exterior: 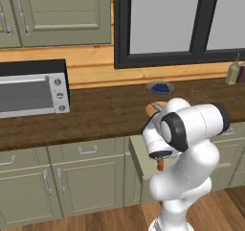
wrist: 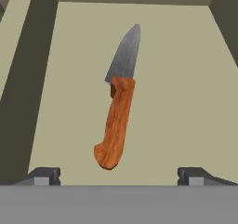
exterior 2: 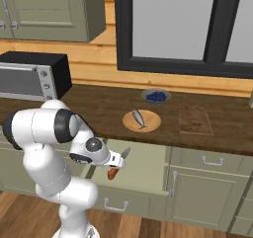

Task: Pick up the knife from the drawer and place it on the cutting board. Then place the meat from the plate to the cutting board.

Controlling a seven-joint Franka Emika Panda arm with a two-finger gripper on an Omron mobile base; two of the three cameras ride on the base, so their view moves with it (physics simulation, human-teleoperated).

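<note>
The knife, with an orange-red handle and grey blade, lies on the floor of the open olive-green drawer. My gripper hovers just above the handle, open, with its fingertips spread wide on either side. From the right base view the gripper sits over the drawer and the knife shows right below it. On the counter the fish rests on the round tan plate. The dark cutting board lies to the plate's right, bare.
A grey bowl of blueberries stands behind the plate. A toaster oven occupies the counter's left end, and a bottle stands at the far right. Drawer walls flank the knife. Closed cabinet doors line the base.
</note>
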